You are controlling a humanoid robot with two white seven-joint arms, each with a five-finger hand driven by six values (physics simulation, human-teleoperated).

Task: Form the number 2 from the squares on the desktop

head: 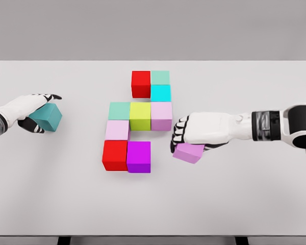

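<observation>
Right hand [204, 131] — fingers curled on a lilac plastic cube [188, 152] — sits just right of the magenta cube [138, 156], the bottom row's open end; left hand [25, 109] is open around a teal cube [46, 117] near the counter's [255, 204] left edge.

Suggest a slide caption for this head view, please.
Right hand brings a purple block toward the unfinished "2"; left hand reaches for a teal block.
</observation>
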